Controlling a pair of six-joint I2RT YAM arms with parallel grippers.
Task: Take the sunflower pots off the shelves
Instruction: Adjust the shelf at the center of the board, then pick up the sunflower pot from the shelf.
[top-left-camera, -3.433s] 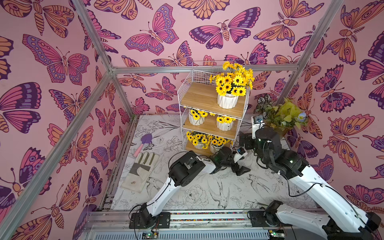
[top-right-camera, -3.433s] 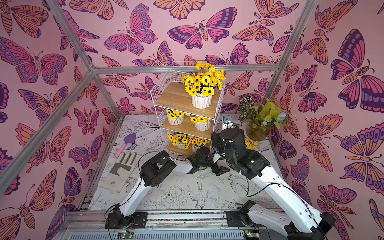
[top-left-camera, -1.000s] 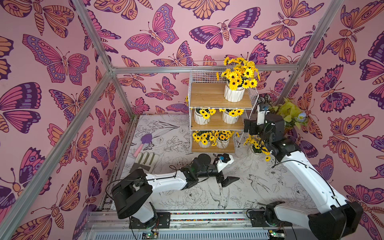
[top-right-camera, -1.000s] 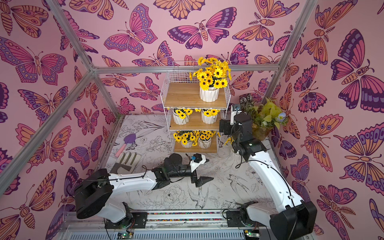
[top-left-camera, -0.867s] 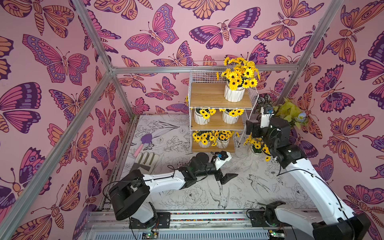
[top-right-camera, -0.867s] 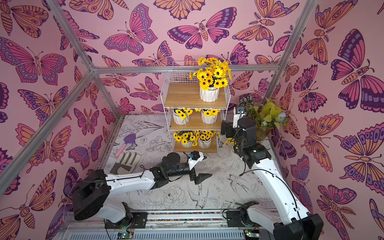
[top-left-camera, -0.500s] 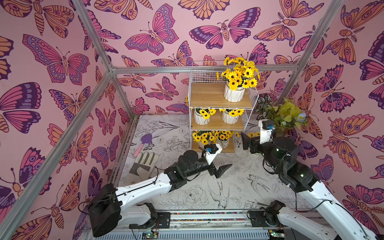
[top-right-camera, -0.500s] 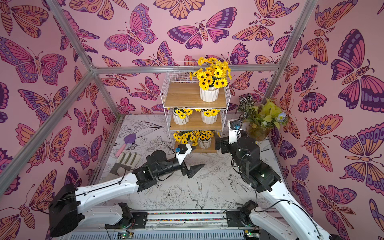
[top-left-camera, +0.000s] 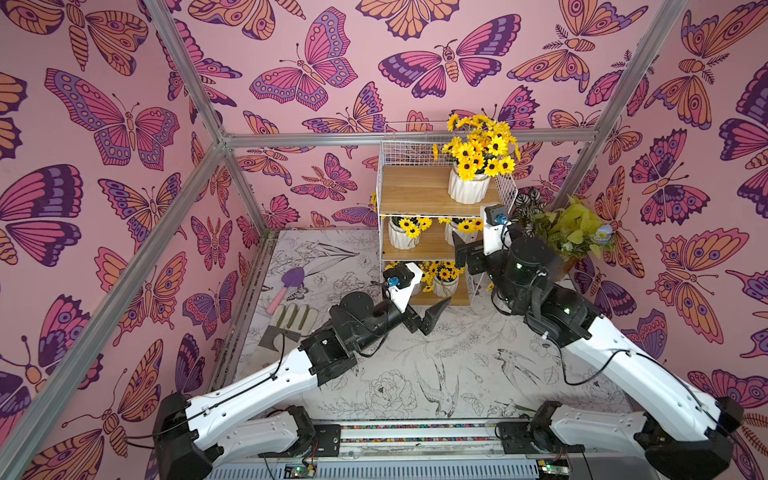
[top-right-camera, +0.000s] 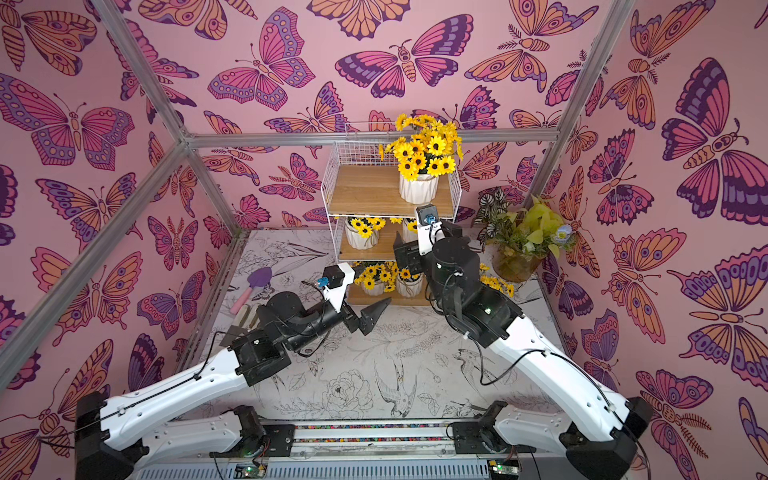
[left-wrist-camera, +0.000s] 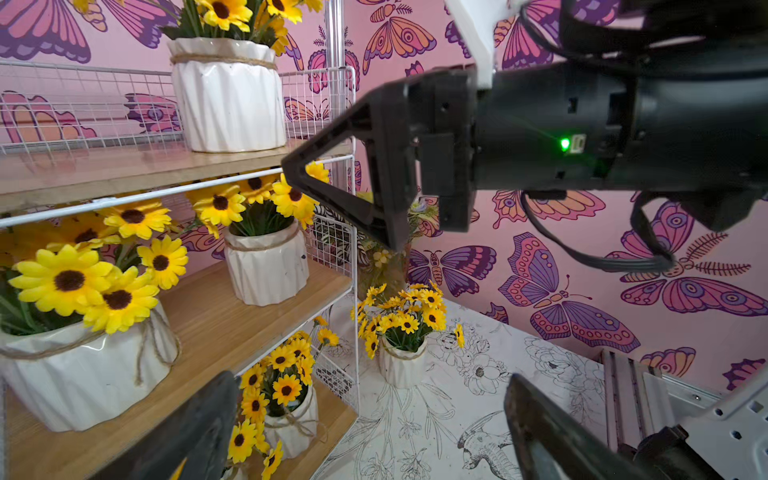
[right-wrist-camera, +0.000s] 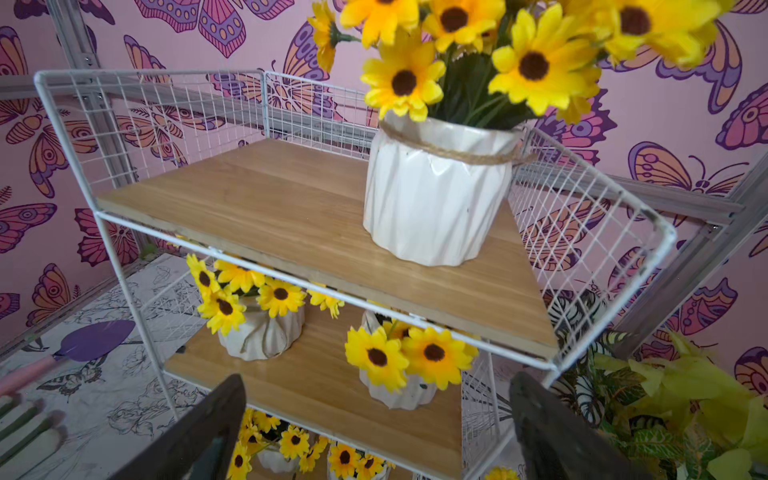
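Butterfly walls (top-left-camera: 291, 83), bench (top-left-camera: 415, 374), shelves (top-left-camera: 415, 191) at back. Pots (right-wrist-camera: 436, 199): 1 top, 2 mid, 2 btm, 1 on bench beside rack. L tool (left-wrist-camera: 369, 376) spread, empty, near mid tier; R tool (right-wrist-camera: 378, 376) spread, empty, at mid. Go in below blooms, pinch pot body, pull straight out.

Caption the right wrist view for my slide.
Right gripper, jaws open, faces the shelves; a sunflower pot stands on top.

Bare surface (top-left-camera: 415, 365) lies open between my left claw (top-left-camera: 430, 318) and the shelves' (top-left-camera: 415, 191) open front. Wire grid (top-left-camera: 507, 195) walls their sides and the top tier's back. My right claw (top-left-camera: 461, 253) stands before the middle tier.
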